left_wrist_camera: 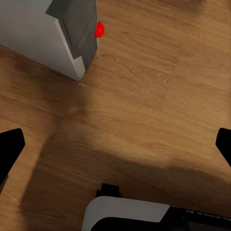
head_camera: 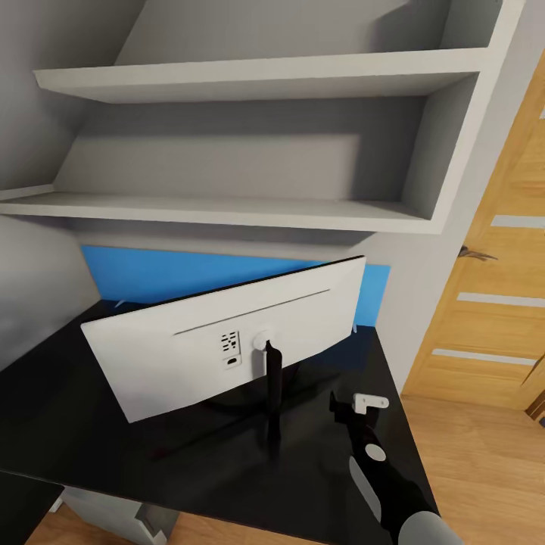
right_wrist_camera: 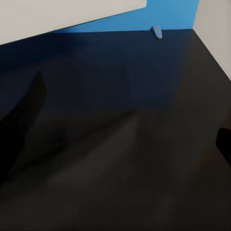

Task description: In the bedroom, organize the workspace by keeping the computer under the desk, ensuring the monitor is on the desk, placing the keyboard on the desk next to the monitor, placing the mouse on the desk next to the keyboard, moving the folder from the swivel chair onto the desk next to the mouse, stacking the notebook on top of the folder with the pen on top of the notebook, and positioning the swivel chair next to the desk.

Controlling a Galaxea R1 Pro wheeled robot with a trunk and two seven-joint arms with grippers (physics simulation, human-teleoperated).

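- The wide flat monitor [head_camera: 227, 341] with its light-grey back and thin black stand stood on the glossy black desk [head_camera: 68, 424], back turned to the robot and screen to the blue back panel [head_camera: 174, 274].
- The right gripper [head_camera: 350, 407] hovered over the desk just right of the stand, jaws apart and empty; it was clearly the nearer arm.
- The left gripper [left_wrist_camera: 115, 144], fingers spread and empty, faced wooden floor [left_wrist_camera: 144, 96] near a light-grey tower computer [left_wrist_camera: 48, 33].

The monitor [head_camera: 227, 344] stands on the desk [head_camera: 91, 424], its back facing the camera, its stand [head_camera: 273, 393] right of centre. Behind the monitor rises the desk's back panel [head_camera: 189, 272]; above it hang two wall shelves [head_camera: 227, 208]. Right of the monitor, over the desk, is the right gripper [head_camera: 354, 405]. Below the desk's front edge sits the computer [head_camera: 113, 515], on the floor [left_wrist_camera: 144, 120].
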